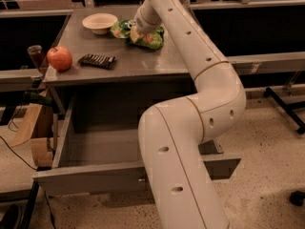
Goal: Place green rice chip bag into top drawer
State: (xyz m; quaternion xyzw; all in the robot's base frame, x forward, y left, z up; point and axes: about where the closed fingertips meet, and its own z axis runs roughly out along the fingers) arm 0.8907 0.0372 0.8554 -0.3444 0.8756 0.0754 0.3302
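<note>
The green rice chip bag [151, 38] lies on the grey table top [128, 63] at the back, just right of the bowl. My gripper [136, 33] is down on the bag's middle at the end of my long white arm [190, 128], which reaches over the table from the front. The top drawer [95, 149] stands pulled open below the table top, with its flat grey front panel [90, 179] nearest the camera. My arm hides the drawer's right part.
A cream bowl [99, 23] stands left of the bag. A dark striped snack bar [97, 60] and a red apple [59, 58] lie on the table's left part. A wooden piece [33, 128] stands left of the drawer.
</note>
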